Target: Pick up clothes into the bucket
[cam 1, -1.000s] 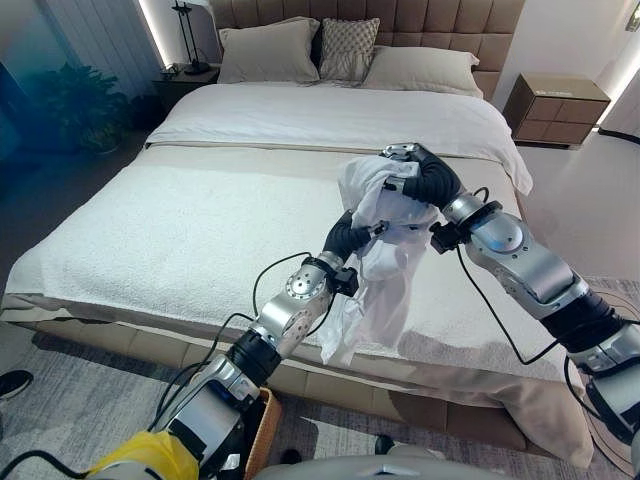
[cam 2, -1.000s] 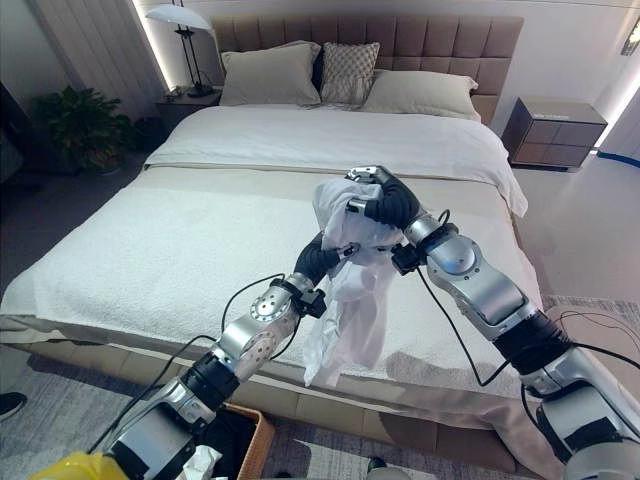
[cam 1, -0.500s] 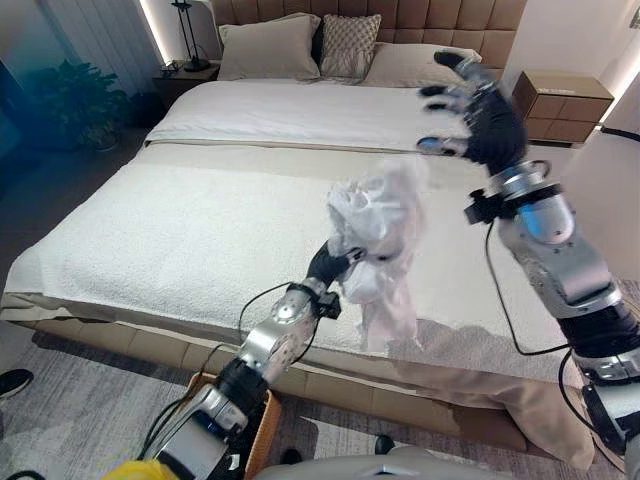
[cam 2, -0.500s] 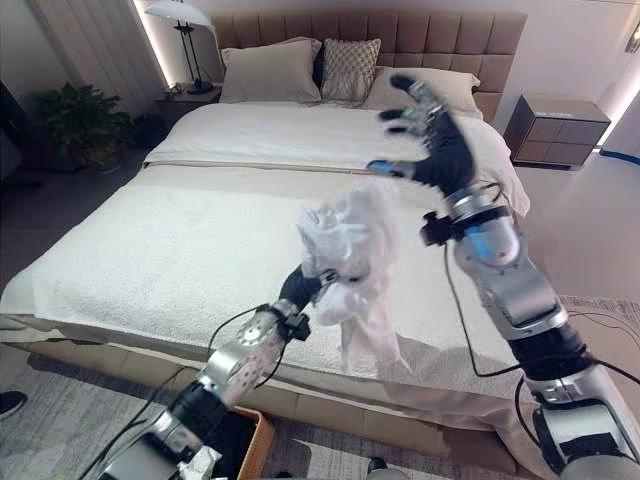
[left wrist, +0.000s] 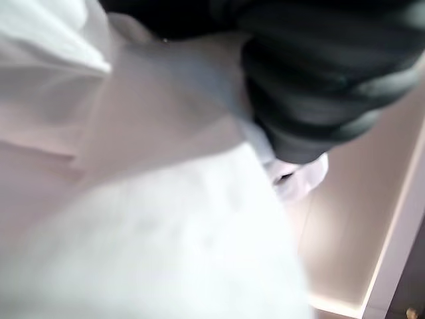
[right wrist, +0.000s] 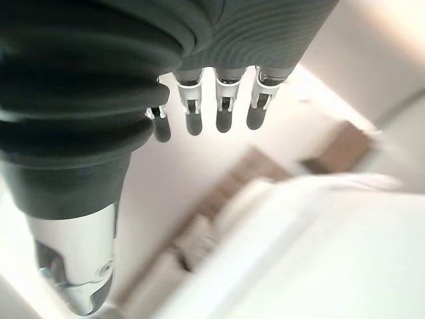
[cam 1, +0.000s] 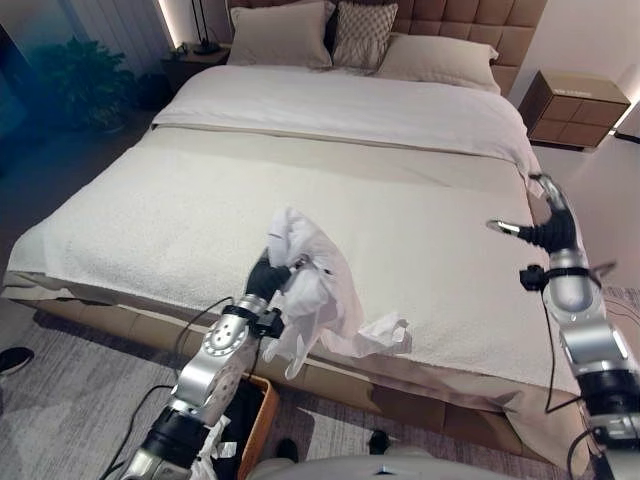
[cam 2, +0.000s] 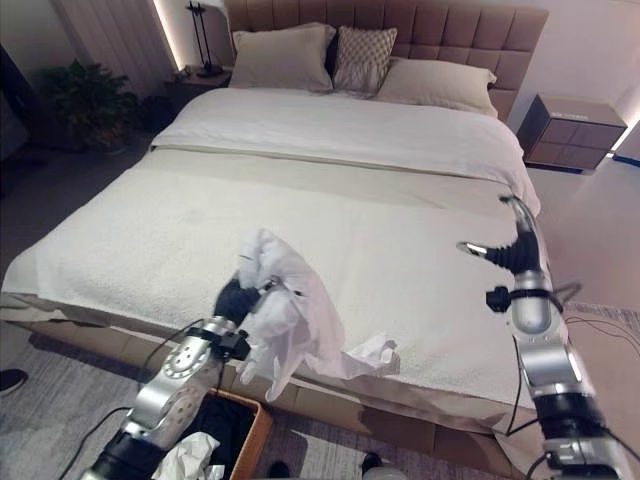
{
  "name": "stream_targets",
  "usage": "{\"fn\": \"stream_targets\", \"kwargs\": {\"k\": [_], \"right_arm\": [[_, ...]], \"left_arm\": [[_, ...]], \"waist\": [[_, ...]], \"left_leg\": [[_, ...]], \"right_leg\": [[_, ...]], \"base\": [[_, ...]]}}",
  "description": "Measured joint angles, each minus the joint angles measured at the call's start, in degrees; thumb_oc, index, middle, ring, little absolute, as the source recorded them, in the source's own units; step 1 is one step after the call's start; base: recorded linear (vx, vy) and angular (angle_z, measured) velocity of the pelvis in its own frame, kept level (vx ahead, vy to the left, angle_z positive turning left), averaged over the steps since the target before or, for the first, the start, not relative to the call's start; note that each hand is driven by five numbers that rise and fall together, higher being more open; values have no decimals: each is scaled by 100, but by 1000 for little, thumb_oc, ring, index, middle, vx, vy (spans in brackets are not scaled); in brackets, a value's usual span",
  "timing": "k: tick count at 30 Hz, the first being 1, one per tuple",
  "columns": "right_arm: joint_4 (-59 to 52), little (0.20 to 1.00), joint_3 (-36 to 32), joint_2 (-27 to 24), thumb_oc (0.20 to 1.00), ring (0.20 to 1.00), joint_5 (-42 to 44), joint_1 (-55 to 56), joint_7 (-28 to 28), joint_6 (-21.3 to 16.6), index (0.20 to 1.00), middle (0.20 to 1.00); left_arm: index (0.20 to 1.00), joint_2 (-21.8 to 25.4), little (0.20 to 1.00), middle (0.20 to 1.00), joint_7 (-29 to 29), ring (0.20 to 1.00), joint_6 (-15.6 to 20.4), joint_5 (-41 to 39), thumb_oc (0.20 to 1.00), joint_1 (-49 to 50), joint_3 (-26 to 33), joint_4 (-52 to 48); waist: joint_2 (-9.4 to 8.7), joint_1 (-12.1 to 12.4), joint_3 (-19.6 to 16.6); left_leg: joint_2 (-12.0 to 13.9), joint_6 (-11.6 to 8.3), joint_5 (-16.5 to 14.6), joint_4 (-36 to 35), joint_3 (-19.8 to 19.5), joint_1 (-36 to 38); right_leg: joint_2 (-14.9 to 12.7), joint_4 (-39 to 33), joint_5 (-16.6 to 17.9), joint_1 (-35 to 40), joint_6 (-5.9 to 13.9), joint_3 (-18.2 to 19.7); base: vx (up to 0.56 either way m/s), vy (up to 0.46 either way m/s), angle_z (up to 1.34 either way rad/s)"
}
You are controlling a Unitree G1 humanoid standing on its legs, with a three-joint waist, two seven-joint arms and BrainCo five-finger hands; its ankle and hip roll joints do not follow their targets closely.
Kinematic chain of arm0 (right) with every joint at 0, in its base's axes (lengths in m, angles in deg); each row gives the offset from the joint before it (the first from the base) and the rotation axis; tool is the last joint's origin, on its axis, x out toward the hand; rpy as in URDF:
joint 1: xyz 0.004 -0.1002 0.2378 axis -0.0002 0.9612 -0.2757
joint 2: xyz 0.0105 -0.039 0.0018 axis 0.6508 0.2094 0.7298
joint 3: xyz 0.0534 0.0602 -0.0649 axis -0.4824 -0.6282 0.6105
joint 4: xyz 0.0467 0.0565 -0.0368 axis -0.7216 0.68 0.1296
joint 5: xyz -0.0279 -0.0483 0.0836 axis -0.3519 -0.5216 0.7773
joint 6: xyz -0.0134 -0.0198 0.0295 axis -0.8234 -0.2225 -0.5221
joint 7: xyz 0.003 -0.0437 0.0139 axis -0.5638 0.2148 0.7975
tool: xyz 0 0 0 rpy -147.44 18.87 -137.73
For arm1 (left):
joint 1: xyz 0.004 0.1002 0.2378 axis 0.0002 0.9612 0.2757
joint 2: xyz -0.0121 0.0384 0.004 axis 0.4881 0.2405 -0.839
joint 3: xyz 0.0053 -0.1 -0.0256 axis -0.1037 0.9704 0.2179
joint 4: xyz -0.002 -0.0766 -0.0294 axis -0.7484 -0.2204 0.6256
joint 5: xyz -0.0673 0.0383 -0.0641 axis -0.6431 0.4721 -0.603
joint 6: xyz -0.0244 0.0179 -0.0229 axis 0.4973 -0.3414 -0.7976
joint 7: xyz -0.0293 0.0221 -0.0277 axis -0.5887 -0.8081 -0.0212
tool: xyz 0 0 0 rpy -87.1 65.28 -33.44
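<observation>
Partway through, judging by the scene: the robot's left hand (cam 1: 262,278) has a white garment (cam 1: 310,295) bunched in its grip and raised above the near edge of the bed (cam 1: 160,215). Most of the cloth hangs from the hand, while one trailing end lies on the beige bedspread close to that edge. In the left wrist view the cloth presses against the hand's dark cover, hiding the fingers; in the head views the bundle is gathered round the hand.

A wicker basket (cam 2: 250,432) stands on the floor below the left arm, against the bed's foot, and already holds some white fabric (cam 2: 187,457). This garment has not yet reached it.

The right hand (cam 2: 511,251) is raised over the bed's right side, well apart from the garment, fingers spread and holding nothing.

What remains is to bring the garment back over the bed edge and down into the basket. The air between looks free, but the trailing end may drag on the bedspread or catch the rim.
</observation>
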Motion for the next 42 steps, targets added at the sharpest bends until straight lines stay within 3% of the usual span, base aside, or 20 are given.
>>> {"fn": "stream_targets", "kwargs": {"k": [4,6,11,18,24,28,42], "right_arm": [[653,1000,-42,474,1000,1000,8,521,-76,38,1000,1000],[986,1000,-96,716,1000,1000,19,608,-95,-122,1000,1000],[2741,1000,37,1261,1000,1000,27,1423,-387,-127,1000,1000],[4170,1000,399,1447,1000,1000,23,1452,-601,-170,1000,1000],[4343,1000,627,1570,1000,1000,-36,1468,-716,-179,1000,1000],[4371,1000,959,1597,1000,1000,-203,1327,-824,-193,1000,1000],[4452,1000,1225,1596,1000,1000,-321,1056,-823,-225,1000,1000]], "left_arm": [[200,88,200,200,39,200,105,96,200,458,623,-355],[200,98,200,200,98,200,243,96,200,823,1102,-784],[200,55,200,200,-12,200,594,-37,200,1579,2373,-1103],[200,48,200,200,-191,200,928,-295,200,1655,3315,-1219],[200,14,200,200,-377,200,1296,-779,200,1246,3481,-1280],[200,1,200,200,-488,200,1562,-958,200,948,3487,-1326],[200,351,200,200,-911,200,1950,-952,200,587,3911,-1329]], "waist": [[10,57,138],[-37,49,264],[-69,253,584],[-142,413,863],[-169,650,896],[-176,645,894],[-171,695,893]], "left_leg": [[-31,-1,1,8,-11,-49],[-34,-6,-7,67,-30,-125],[-74,-21,-17,268,-226,-540],[-164,-81,-64,461,-452,-859],[-217,-57,-116,508,-627,-918],[-262,-64,-96,674,-724,-1065],[-279,-69,-98,794,-959,-1196]], "right_leg": [[-17,10,-2,-53,1,-9],[-32,58,-20,-123,1,-15],[-89,321,-79,-447,20,-173],[-233,855,-341,-809,53,-354],[-339,1349,-643,-991,31,-469],[-413,1692,-813,-1153,1,-547],[-428,1767,-895,-1136,-13,-777]], "base": [[-61,4,2],[-63,-4,4],[-65,3,17],[-2,-2,16],[17,-7,20],[-10,-1,13],[1,-2,8]]}}
